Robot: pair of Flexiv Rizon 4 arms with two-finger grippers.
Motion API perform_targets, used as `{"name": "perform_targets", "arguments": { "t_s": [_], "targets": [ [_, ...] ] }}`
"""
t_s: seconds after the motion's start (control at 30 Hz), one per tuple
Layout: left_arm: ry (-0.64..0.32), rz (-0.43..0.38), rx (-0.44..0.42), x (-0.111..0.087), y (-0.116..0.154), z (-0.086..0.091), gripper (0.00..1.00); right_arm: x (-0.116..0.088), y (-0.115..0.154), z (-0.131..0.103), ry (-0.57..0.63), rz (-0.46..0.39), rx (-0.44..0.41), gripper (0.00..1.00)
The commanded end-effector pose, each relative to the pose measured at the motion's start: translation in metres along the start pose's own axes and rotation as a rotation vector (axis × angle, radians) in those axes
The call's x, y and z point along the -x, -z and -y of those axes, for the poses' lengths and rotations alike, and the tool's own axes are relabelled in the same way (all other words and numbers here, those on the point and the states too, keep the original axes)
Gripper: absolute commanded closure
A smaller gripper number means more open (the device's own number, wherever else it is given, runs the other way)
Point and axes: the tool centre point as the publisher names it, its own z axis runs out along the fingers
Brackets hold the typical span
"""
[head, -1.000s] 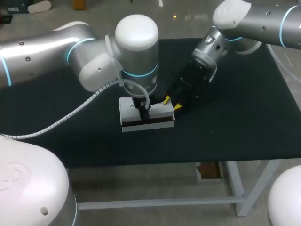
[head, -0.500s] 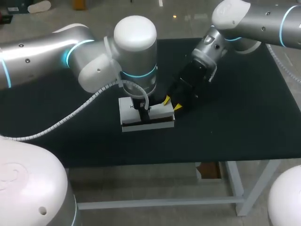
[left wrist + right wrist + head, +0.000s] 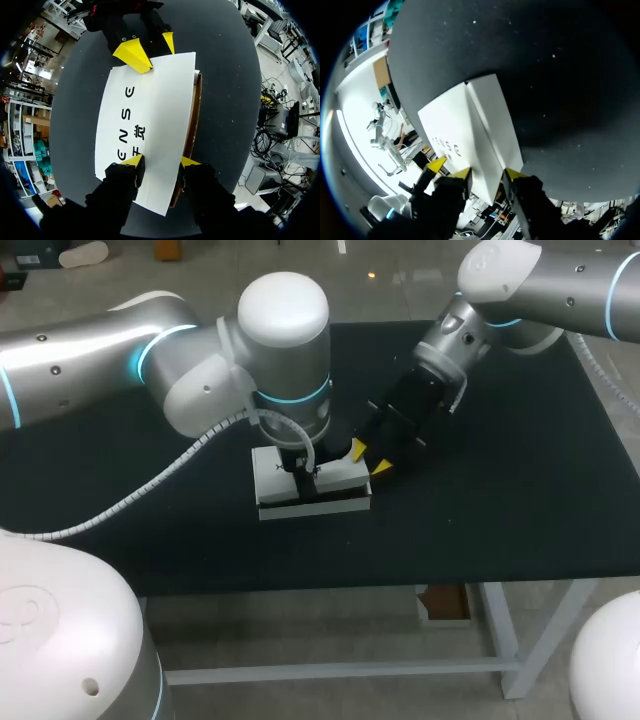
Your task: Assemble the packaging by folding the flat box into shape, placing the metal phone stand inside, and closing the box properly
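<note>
White box lay abt mid-table on black table, lid bent and not fully closed, printed face up. L gripper stood over box's near part, pointing straight down. Its fingers were apart w/ nothing clamped betw. them, one tip on lid, other at lid's brown cardboard edge. R gripper just beyond, at box's right end, touching it; whether gripping, couldn't tell.
</note>
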Motion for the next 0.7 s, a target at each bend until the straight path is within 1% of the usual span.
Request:
{"name": "perform_targets", "arguments": {
  "t_s": [0.03, 0.37, 0.7],
  "targets": [
    [0.001, 0.000, 0.002, -0.002, -0.002, -0.003, 0.57, 0.004, 0.003, 0.007, 0.006, -0.012, 0.019, 0.57],
    [-0.007, -0.005, 0.011, -0.004, -0.004, -0.001, 0.56, 0.003, 0.008, 0.015, 0.034, -0.035, 0.049, 0.57],
    [-0.014, -0.007, 0.019, -0.004, -0.004, 0.001, 0.57, -0.003, 0.014, 0.026, 0.074, -0.073, 0.092, 0.60]
  ]
}}
